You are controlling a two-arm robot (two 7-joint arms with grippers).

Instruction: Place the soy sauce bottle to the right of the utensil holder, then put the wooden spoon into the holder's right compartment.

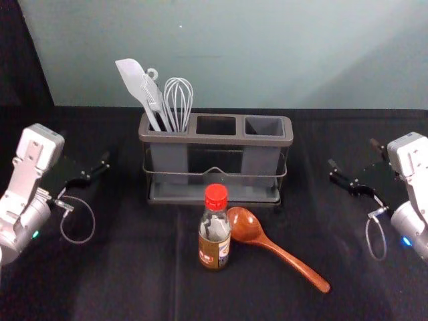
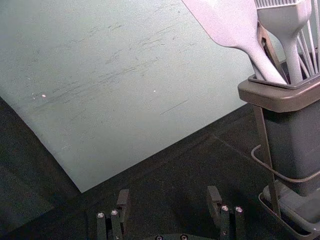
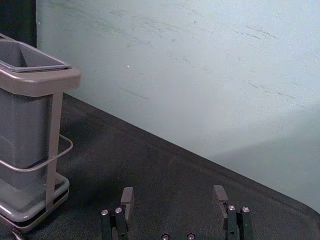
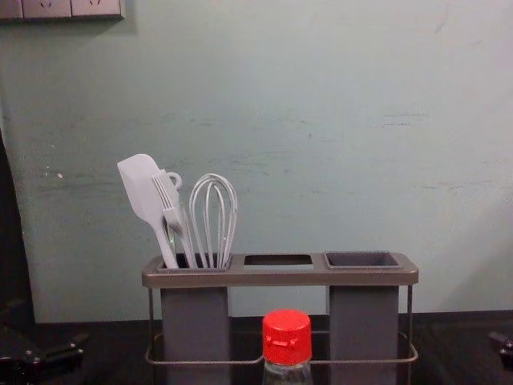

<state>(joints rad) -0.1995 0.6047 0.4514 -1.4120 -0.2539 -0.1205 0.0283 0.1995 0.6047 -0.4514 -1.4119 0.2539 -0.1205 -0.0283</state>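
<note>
We see a worktop covered in black cloth, with a faint crease running down it below the utensil holder. Behind it rises a pale grey-green wall, scuffed and dotted with small marks, a soft shadow falling across its right part. Dark fabric hangs at the upper left of the head view, and in the chest view we find a switch or socket panel in the upper left corner.

The holder stands at the centre, its left compartment bearing a spatula, a brush and a whisk. Its right compartment is open at the top.

Before it, at lower centre, the soy sauce bottle stands upright with its red cap on. The wooden spoon lies on the cloth, its bowl just beside the bottle and its handle slanting to the lower right.

The left tool is over at the left of the head view and the right tool at the right, both well apart from bottle and spoon. In the wrist views we see each one's fingers standing wide apart.
</note>
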